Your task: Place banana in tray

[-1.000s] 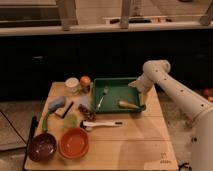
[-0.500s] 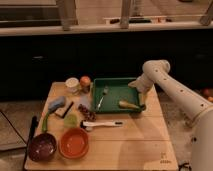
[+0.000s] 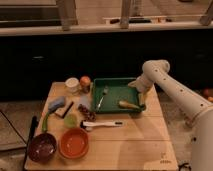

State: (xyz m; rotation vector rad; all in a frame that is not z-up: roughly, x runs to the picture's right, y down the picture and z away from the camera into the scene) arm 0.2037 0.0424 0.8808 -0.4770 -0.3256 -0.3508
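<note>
Shows banana (image 3: 129, 104) in tray (image 3: 118, 93) w/ gripper (image 3: 138, 88) at its rim (grip state indiscernible); unchanged vs. prior frames, so placement prob. done.

The tray (image 3: 116, 80) sits toward the table's (image 3: 130, 145) 12 o'clock edge. Inside it, the fork (image 3: 102, 96) lies at 9 o'clock and the banana (image 3: 129, 104) at 4 o'clock. The gripper (image 3: 138, 91) is at the tray's 3 o'clock rim, just behind the banana. From the tray, a cup (image 3: 73, 84) and a fruit (image 3: 85, 81) stand at 10 o'clock, and a utensil (image 3: 102, 123) lies at 6. At 7 o'clock the left bowl (image 3: 42, 147) and the right bowl (image 3: 75, 142) sit side by side.
</note>
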